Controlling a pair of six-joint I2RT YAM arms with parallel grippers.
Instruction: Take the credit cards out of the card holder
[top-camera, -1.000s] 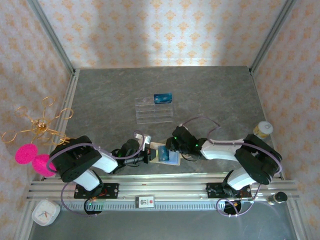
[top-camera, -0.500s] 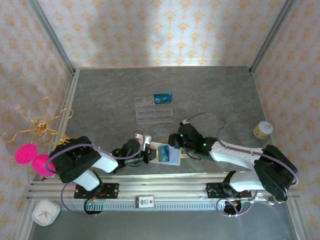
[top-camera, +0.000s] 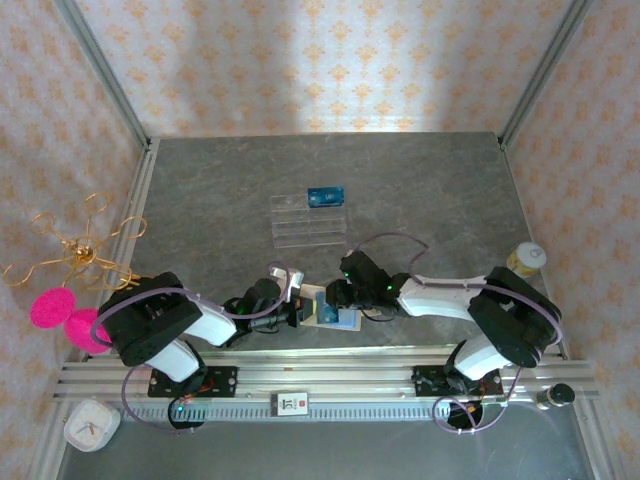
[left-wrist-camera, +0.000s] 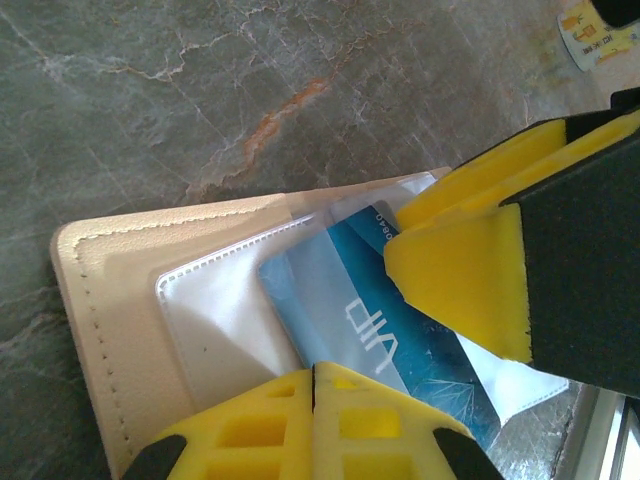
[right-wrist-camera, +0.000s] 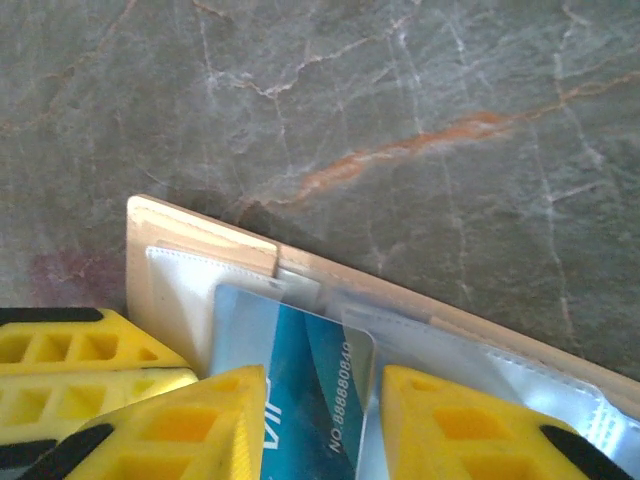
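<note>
At the near left, black-and-white left arm (top-camera: 165, 325) folded low, forearm stretched rightward along the near edge of the grey marbled table (top-camera: 200, 200). At its end, left gripper (top-camera: 297, 308) with yellow fingers pressed together and nothing between them, tips down on the left end of the small beige stitched folding card holder (left-wrist-camera: 100, 300). That card holder lying open and flat at near centre, between the two grippers, pale clear inner pockets facing up. Blue rectangular credit card (left-wrist-camera: 340, 300) with white "VIP" lettering and a printed number, slanted, partly inside a clear pocket, one end hidden under the fingers. Farther back at centre, second blue card (top-camera: 325, 195) on the far right corner of a clear plastic compartment tray (top-camera: 300, 228). Just right of the card holder, right gripper (right-wrist-camera: 320, 375) lowered over it, yellow fingers narrowly apart with the blue credit card between them; cannot tell whether clamped or merely straddling. Behind it, white right arm (top-camera: 450, 295) bent at the elbow, reaching leftward from the near right base.
</note>
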